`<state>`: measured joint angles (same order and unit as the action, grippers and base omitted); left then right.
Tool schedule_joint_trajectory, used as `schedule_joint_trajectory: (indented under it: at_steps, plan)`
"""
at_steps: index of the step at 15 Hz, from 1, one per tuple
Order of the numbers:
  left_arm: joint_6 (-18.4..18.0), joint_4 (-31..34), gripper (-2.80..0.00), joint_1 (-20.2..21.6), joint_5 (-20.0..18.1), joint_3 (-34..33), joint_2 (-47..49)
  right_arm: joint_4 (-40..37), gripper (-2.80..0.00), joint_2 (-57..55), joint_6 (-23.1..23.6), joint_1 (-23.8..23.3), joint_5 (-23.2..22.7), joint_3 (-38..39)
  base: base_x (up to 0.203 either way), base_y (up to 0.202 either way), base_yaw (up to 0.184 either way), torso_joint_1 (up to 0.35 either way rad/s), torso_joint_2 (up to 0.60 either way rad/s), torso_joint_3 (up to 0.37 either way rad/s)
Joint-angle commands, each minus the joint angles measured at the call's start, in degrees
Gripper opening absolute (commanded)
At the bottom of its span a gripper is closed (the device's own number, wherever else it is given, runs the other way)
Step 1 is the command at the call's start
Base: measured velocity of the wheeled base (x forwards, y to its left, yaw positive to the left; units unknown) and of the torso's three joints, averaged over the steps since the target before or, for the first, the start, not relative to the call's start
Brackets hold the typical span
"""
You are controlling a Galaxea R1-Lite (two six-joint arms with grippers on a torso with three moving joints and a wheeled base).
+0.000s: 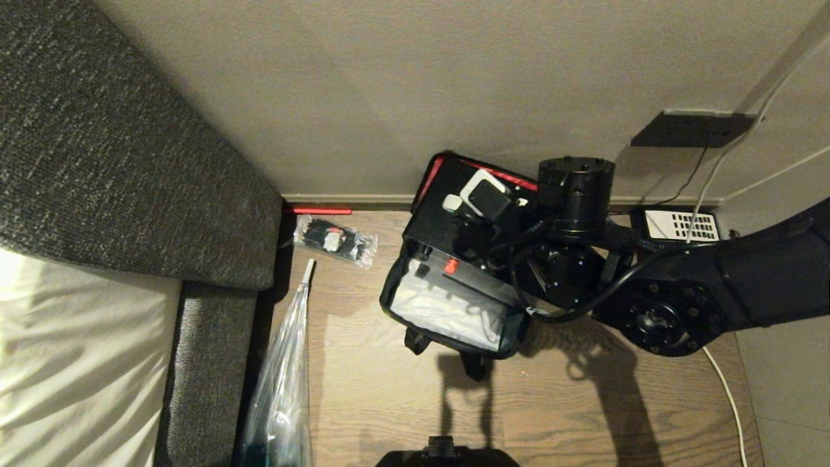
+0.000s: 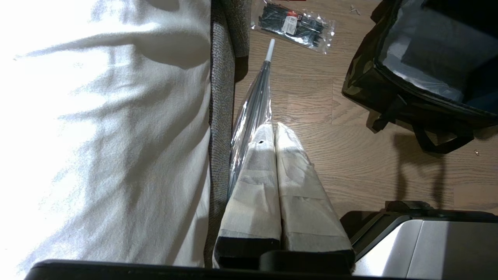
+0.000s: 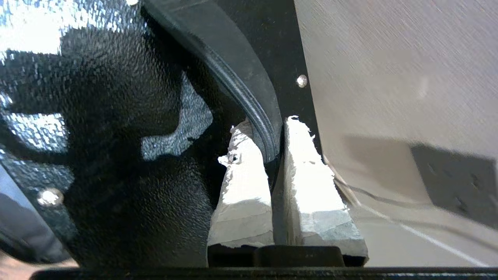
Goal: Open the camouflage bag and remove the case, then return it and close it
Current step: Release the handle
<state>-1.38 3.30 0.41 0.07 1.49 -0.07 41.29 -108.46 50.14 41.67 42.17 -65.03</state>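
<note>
Right gripper [image 3: 268, 136] clamped on handle [image 3: 249, 97] of case [image 1: 447, 233], frame centre, tilted in the mouth of the open bag [image 1: 395, 305]. Left gripper [image 2: 275, 134] closed, empty, over floor [image 2: 350, 163] beside sofa [image 2: 221, 97].

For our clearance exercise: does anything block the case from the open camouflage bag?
Nothing visible does. The right gripper holds the case by its handle over the open camouflage bag, whose silvery lining shows bare.
</note>
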Motion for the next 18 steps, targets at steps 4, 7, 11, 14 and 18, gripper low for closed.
schedule_joint_trajectory:
  at_steps: [4, 7, 11, 14, 18]
  plan:
    - [0.0, 0.0, -2.8, 0.0, 0.0, 0.0, 0.1, 0.5, -2.8, 6.7, 2.9, -2.9, 0.9, 6.1, 0.0, 0.0, 0.0, 0.0, 0.0, 0.0]
    - [0.0, 0.0, -2.8, 0.0, 0.0, 0.0, 0.1, 0.9, -2.8, 10.6, 4.4, -6.6, 0.9, 11.1, 0.0, 0.0, 0.0, 0.0, 0.0, 0.0]
    - [0.0, 0.0, -2.8, 0.0, 0.0, 0.0, 0.1, 2.0, -2.8, 13.7, 4.8, -14.4, 0.9, 17.5, 0.0, 0.0, 0.0, 0.0, 0.0, 0.0]
    - [0.0, 0.0, -2.8, 0.0, 0.0, 0.0, 0.1, 3.9, -2.8, 14.0, 4.8, -19.9, 0.8, 21.0, 0.0, 0.0, 0.0, 0.0, 0.0, 0.0]
    - [0.0, 0.0, -2.8, 0.0, 0.0, 0.0, 0.1, 4.6, -2.8, 13.4, 3.7, -26.0, 0.8, 25.2, 0.0, 0.0, 0.0, 0.0, 0.0, 0.0]
